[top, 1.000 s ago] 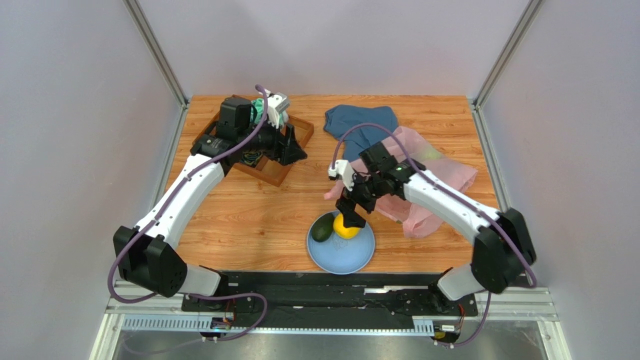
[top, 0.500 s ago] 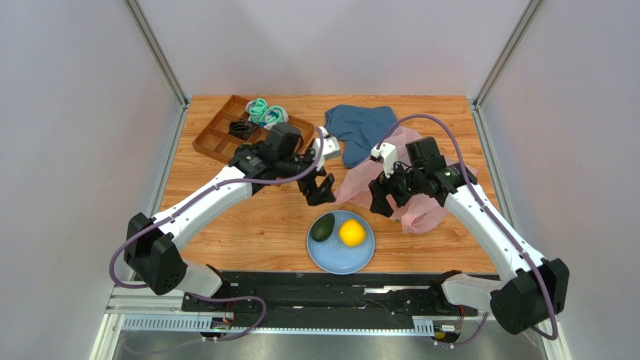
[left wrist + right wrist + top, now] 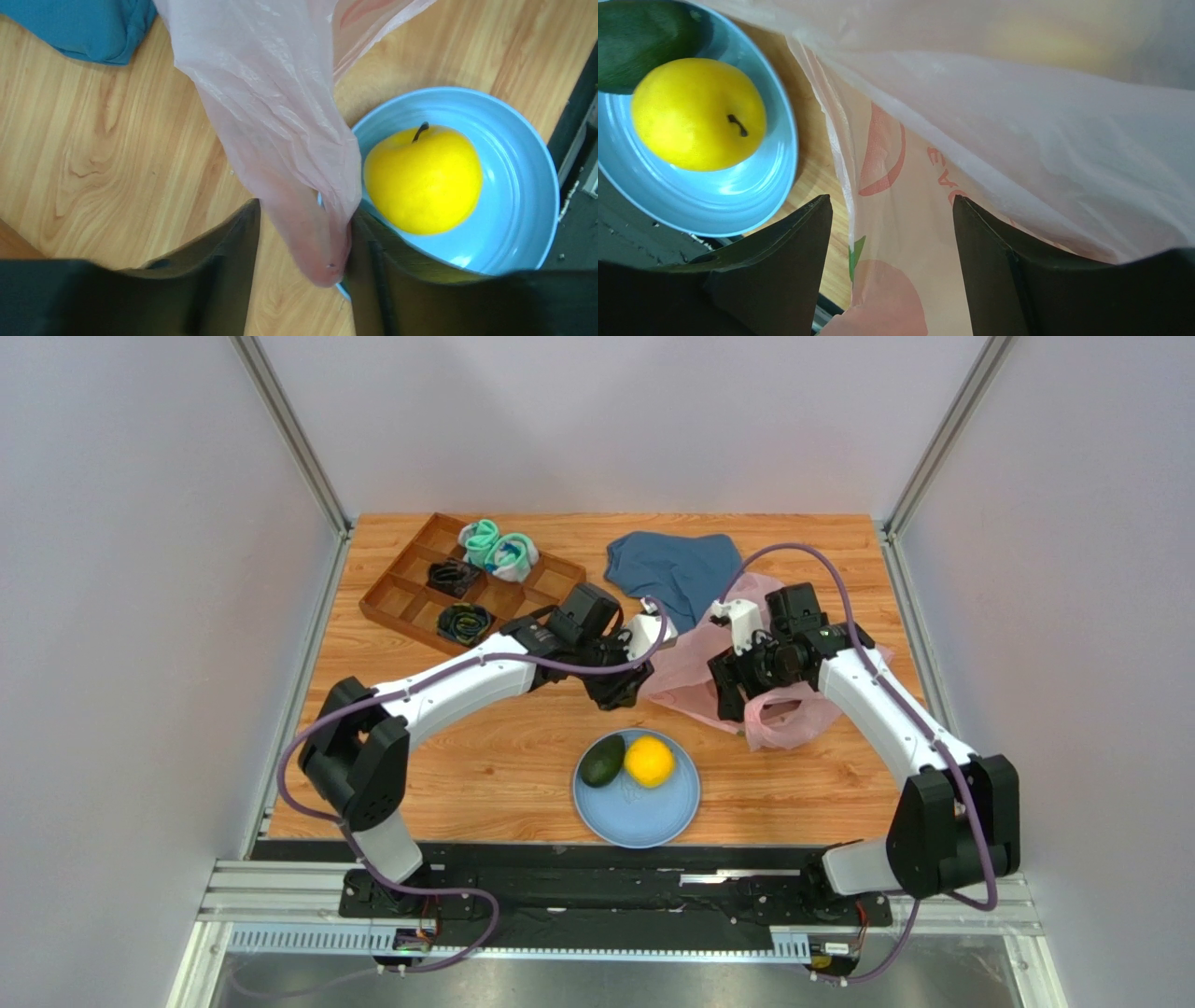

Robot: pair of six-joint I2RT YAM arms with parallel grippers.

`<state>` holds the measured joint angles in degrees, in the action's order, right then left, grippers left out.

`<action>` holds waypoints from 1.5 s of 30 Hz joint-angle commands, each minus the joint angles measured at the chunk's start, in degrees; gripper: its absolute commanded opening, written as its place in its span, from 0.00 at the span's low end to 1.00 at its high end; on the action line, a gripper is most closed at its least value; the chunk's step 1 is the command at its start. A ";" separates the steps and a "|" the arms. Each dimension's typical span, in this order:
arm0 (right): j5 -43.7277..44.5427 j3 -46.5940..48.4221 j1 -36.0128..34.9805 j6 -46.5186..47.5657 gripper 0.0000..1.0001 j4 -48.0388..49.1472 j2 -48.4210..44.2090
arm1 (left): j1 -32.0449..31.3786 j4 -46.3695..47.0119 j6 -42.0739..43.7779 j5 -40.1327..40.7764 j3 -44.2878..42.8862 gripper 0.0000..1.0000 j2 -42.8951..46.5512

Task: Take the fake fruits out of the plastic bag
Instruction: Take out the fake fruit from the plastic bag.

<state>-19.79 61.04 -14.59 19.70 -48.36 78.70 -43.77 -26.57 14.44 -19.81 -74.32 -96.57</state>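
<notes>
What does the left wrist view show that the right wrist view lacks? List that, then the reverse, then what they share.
Left wrist only: a corner of the blue cloth, and a bunched strip of the plastic bag hanging between that camera's fingers.
Right wrist only: the dark green avocado on the plate beside the yellow fruit, and red and green print on the bag.
Both: the yellow fruit on the blue plate, the pink bag film, and the wooden table.

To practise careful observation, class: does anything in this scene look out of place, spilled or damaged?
Nothing looks spilled or broken. Only the pink plastic bag looks untidy: it is crumpled, with one stretched fold lying between the fingers of the left gripper.
</notes>
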 commanded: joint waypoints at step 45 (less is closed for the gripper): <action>-5.95 9.37 1.67 1.31 0.46 4.59 1.73 | 2.28 2.40 -22.26 -21.32 -19.45 0.00 -7.48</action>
<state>-17.41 71.85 -13.04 22.57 -40.21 86.83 -41.58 -26.94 -5.58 -40.38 -89.30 -102.00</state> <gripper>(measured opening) 0.518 0.009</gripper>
